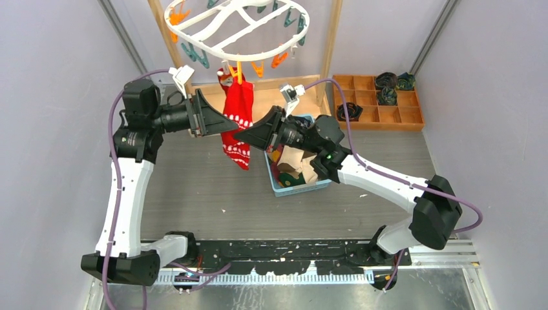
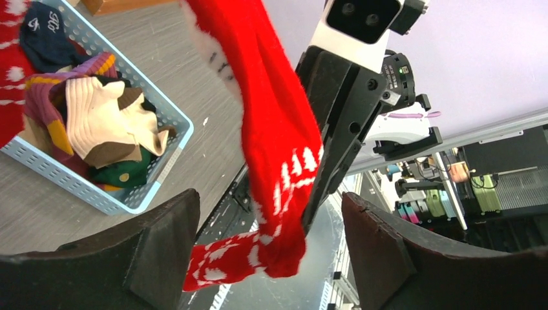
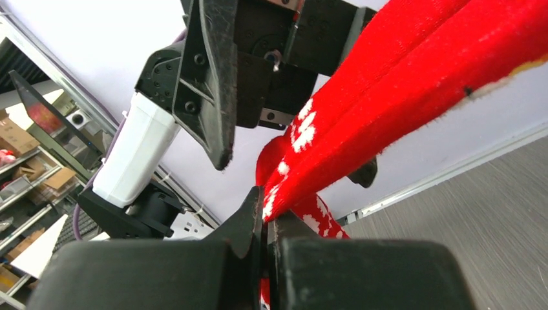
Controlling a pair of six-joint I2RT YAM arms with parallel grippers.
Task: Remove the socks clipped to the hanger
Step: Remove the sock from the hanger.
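Hanger point(image 1: 236, 26): white oval frame at the top rear of the overhead view, with orange and teal clips along its rim.

Red sock point(image 1: 238, 119), white pattern: clipped at its top end by an orange clip point(image 1: 239, 72) on the hanger's near side. It hangs above the tabletop point(image 1: 194, 187), between the two arms. I cannot tell whether it is a single sock or a pair laid together.

Right gripper point(image 1: 247, 137): clenched on the sock. In its wrist view the jaws are pressed together with red fabric pinched between the tips point(image 3: 266, 210). The sock runs taut from there toward the upper right.

Left gripper point(image 1: 216, 117): released, jaws wide apart. In the left wrist view the sock point(image 2: 284, 148) hangs in the gap between the two fingers point(image 2: 161, 245), with space on either side and no contact visible. The right gripper point(image 2: 323, 187) is clenched on the sock.

Basket point(image 1: 279, 186): light blue, on the tabletop beneath the right arm. It holds loose socks point(image 2: 97, 123) in beige, purple stripe, navy and dark green.

Tray point(image 1: 381, 121): wooden, divided into compartments, at the right rear. Dark rolled socks point(image 1: 388, 81) sit in several compartments.
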